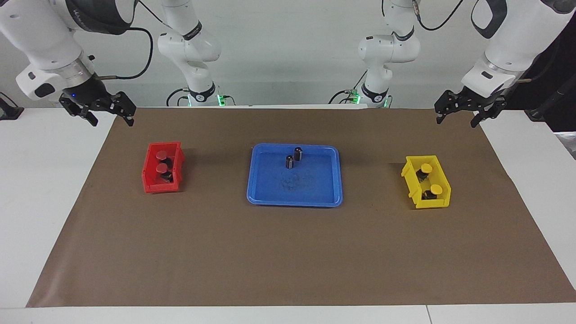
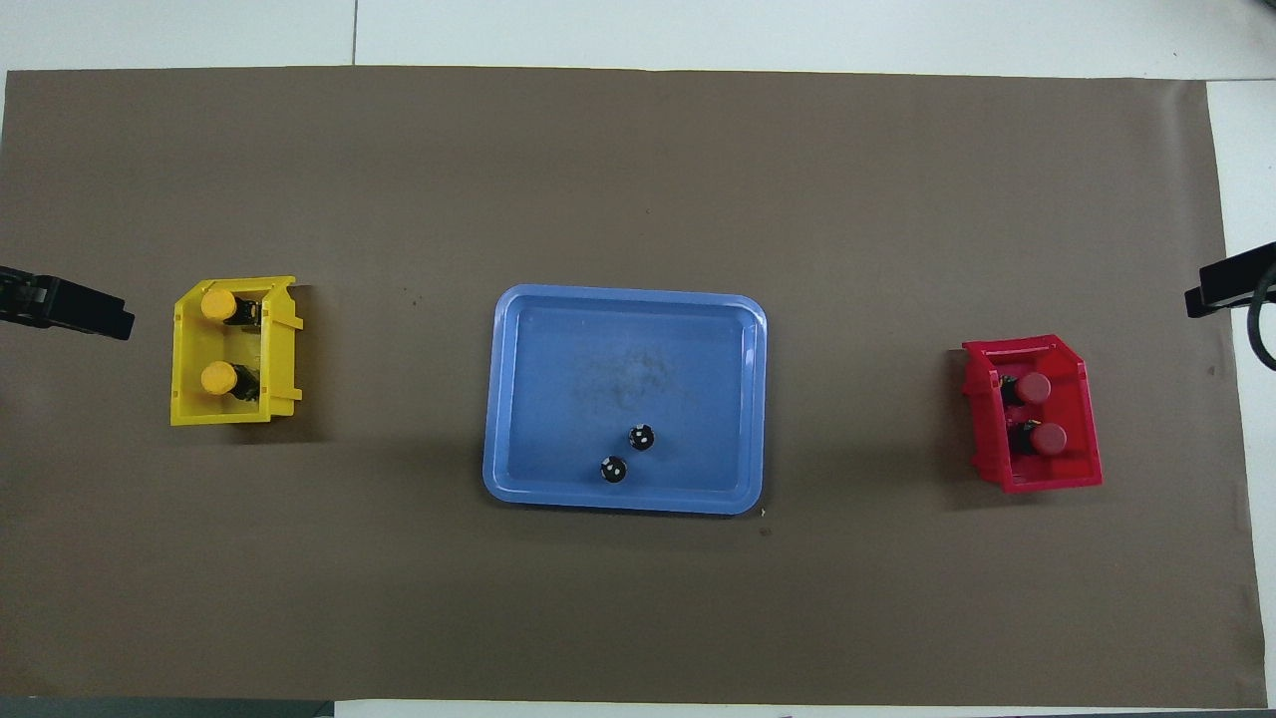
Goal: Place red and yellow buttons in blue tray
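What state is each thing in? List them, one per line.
Red buttons: both in the red bin.
Yellow buttons: both in the yellow bin.
Blue tray: holds two upright dark cylinders only.
Left gripper: open, empty, waiting.
Right gripper: open, empty, waiting.

White table (image 1: 40, 189) under a brown mat (image 1: 288, 252), plain pale wall (image 1: 288, 45) at the far end, lighting looks even.
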You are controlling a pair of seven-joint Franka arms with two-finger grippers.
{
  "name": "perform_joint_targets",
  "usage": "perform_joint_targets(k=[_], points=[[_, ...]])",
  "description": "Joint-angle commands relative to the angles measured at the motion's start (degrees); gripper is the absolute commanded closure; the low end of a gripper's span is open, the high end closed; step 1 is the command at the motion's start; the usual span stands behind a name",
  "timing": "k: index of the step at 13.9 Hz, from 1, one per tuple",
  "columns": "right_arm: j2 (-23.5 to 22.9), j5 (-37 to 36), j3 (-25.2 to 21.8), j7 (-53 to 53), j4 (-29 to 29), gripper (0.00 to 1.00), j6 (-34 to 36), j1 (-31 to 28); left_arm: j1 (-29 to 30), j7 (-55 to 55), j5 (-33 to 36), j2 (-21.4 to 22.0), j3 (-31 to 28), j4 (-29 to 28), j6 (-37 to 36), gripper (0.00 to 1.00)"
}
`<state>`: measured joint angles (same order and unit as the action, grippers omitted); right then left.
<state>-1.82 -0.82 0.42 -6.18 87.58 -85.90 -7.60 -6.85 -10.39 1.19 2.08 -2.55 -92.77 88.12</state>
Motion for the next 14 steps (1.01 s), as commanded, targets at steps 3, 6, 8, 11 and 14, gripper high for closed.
perform_joint_targets(k=[3,6,8,11,14], points=[[-1.7,-0.8,1.1,3.7,0.4,0.00,-4.3,2.9,0.3,-0.8,-0.4,1.2,0.0,-1.0,-0.4,0.00],[-3.0,0.1,1.2,4.0,4.7,0.00,-10.2,2.9,0.3,-0.8,-0.4,1.2,-0.1,-1.0,-0.4,0.00],[-2.2,0.6,1.4,3.5,11.2,0.00,-15.4,2.9,0.3,-0.8,-0.4,1.2,0.0,-1.0,-0.4,0.00],[-1.1,1.3,1.4,-1.4,21.0,0.17,-25.1,2.2,0.3,-0.8,-0.4,1.2,0.0,-1.0,-0.4,0.00],[0.1,1.3,1.4,-2.3,28.9,0.30,-31.8,2.2,0.3,-0.8,-0.4,1.2,0.0,-1.0,-0.4,0.00]])
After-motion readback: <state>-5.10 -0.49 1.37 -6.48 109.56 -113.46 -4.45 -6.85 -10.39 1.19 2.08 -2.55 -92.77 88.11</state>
